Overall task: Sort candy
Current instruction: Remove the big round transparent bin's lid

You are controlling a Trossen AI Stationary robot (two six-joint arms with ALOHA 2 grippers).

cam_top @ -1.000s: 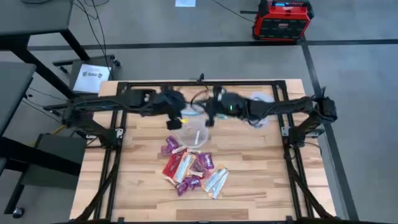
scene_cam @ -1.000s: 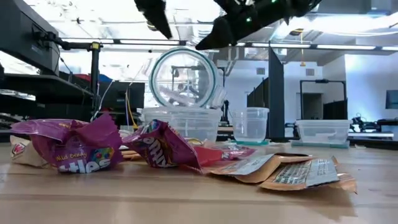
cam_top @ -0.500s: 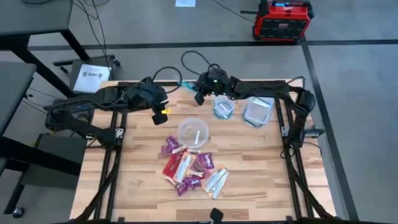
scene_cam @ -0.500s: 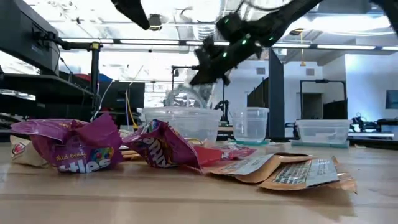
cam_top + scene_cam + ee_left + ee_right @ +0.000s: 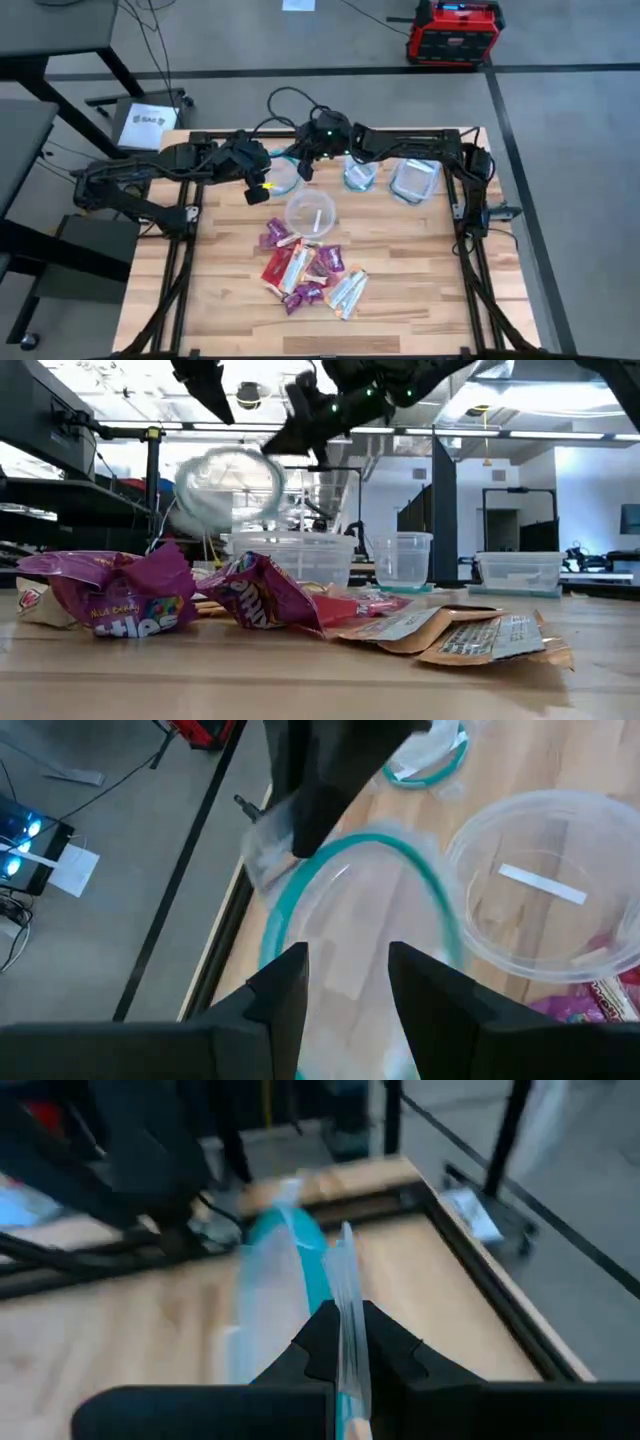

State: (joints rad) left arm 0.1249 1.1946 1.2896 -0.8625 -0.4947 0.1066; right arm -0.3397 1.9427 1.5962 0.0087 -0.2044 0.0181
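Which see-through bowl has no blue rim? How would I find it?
Start at the candy pile in the middle of the wooden table. Just behind it, toward the arms, sits the round clear bowl. Unlike the other containers farther back, it has no blue rim. It is empty, with a white label on its bottom.

Candy pile [image 5: 308,271] near bench [image 5: 420,290] front-middle, round tub [image 5: 311,212] just behind it, two more containers [image 5: 388,176] farther back-right, lid [image 5: 281,176] probably back-left.
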